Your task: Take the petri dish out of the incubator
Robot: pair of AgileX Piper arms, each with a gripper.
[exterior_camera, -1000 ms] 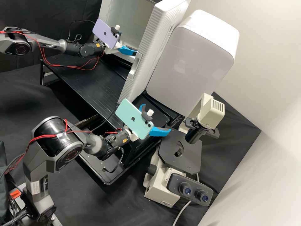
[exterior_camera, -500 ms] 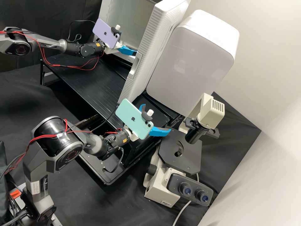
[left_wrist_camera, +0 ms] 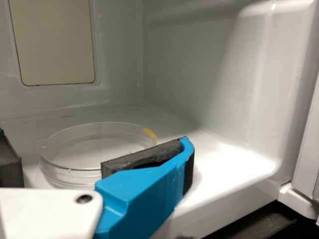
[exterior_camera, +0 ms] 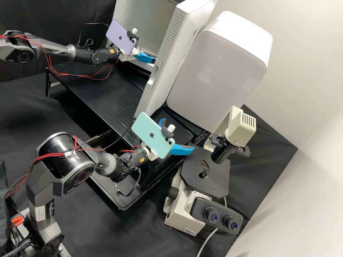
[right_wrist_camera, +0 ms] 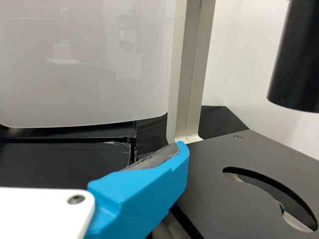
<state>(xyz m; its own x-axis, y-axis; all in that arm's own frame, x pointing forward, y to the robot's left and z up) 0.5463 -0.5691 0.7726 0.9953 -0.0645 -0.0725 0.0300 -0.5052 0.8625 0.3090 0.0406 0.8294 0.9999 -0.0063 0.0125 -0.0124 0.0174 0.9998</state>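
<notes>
Since the chamber of the incubator (left_wrist_camera: 219,74) is being screened in the high view by its open door (exterior_camera: 171,53), the tip of the left gripper (exterior_camera: 145,57) is being cut off there behind the door's edge. In the left wrist view one finger (left_wrist_camera: 149,184) is being shown almost whole, while only a corner of the other pad (left_wrist_camera: 7,167) is being caught at the frame's edge. The jaws are being held wide apart. The petri dish (left_wrist_camera: 94,149) is being supported flat by the white chamber floor and is being seen in the gap between the two pads. Part of its near rim is being covered by the finger, so contact cannot be judged. A yellowish mark at its far rim is too small to be made out.

The left arm is being stretched out roughly level above the black bench (exterior_camera: 107,92), from 9 o'clock in the high view toward the chamber at 12 o'clock.

The right gripper (exterior_camera: 183,149) is being held level near the middle of the high view. It is just beside the edge of the black stage (right_wrist_camera: 239,194) of the microscope (exterior_camera: 200,210), which is standing at 5 o'clock from it. Whether this gripper is open or closed cannot be told.
</notes>
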